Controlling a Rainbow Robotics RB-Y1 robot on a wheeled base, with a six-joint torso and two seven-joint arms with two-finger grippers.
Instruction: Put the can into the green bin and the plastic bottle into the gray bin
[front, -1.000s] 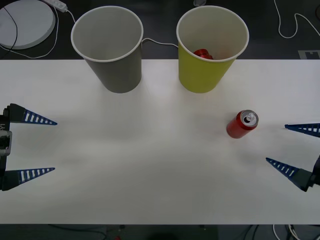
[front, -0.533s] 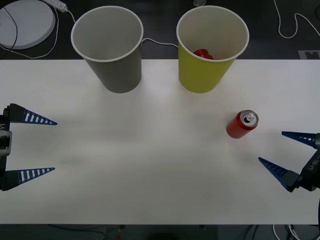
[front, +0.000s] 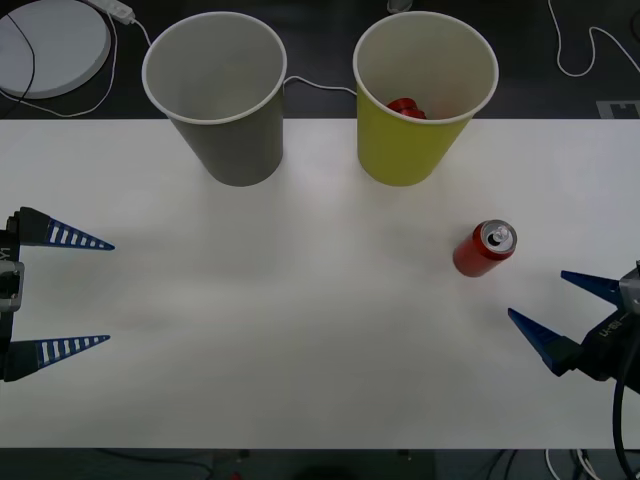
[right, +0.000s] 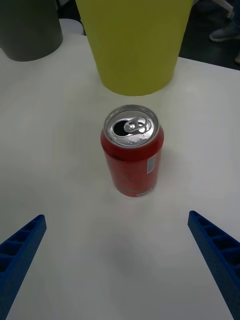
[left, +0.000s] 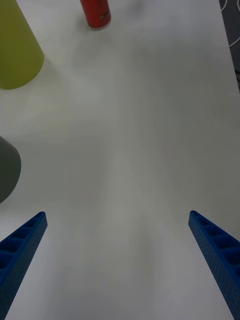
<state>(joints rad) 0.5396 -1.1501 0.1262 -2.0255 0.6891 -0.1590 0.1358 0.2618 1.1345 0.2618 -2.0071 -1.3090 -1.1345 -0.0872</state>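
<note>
We see the red soda can (front: 484, 249) standing upright on the white table (front: 300, 300), silver top and pull-tab up, on the robot's right side, in front of the green bin (front: 420, 95) but apart from it. In the right wrist view the can (right: 132, 156) sits ahead of the spread blue fingers (right: 215, 250), w/ bare table on both sides, nothing touching it.

Right gripper (front: 560, 310) is near the table's right edge, just beside the can on the near side, jaws wide apart, holding nothing.

Left gripper (front: 75, 292) hangs over the left edge of the table, well apart from the can, jaws also spread wide, nothing between them. Its wrist view shows bare table, w/ the can (left: 96, 13) far off.

Green bin and gray bin (front: 218, 95) stand upright side by side at the table's far edge, gray on the left, green on the right. Something red (front: 406, 108) lies inside the green bin; we can't tell what it is. Gray bin's inside looks pale; its bottom isn't visible.
</note>
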